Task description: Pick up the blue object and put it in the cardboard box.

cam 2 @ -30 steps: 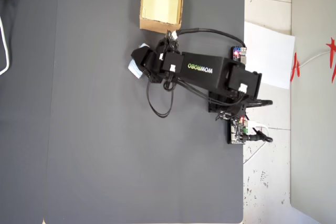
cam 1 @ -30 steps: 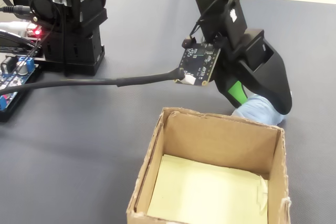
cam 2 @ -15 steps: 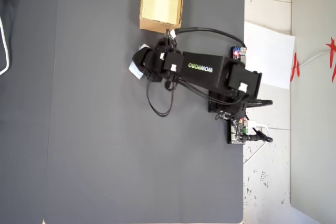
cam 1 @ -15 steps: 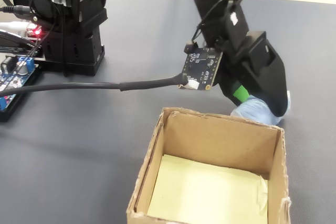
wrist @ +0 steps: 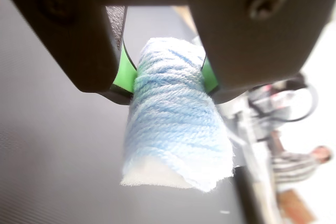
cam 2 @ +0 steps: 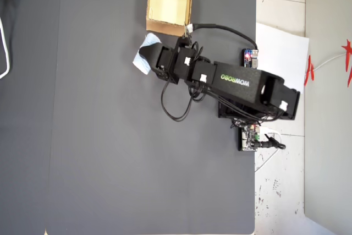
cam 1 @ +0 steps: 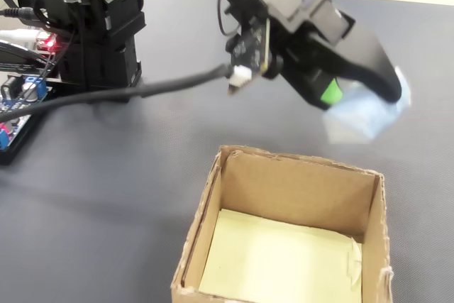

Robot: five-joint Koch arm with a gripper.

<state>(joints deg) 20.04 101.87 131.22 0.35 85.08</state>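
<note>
Overhead, "WOWROBO" reads on the arm [cam 2: 242,83], whose hand [wrist: 167,74] clamps the blue object [wrist: 176,124] beside the cardboard box [cam 2: 169,1].

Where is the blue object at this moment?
The blue object is clamped in the gripper. In the fixed view it hangs above the mat, beyond the cardboard box's far right corner, not over its opening.

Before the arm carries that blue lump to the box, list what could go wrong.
1. The tool pinches only the upper part of the blue object; most of it hangs free below the green pads, so the soft roll might slip out in transit.
2. In the fixed view the blue object hangs beyond the far wall of the cardboard box, so an early release would likely land it on the mat.
3. The cable trails near the box and could nudge it.
</note>
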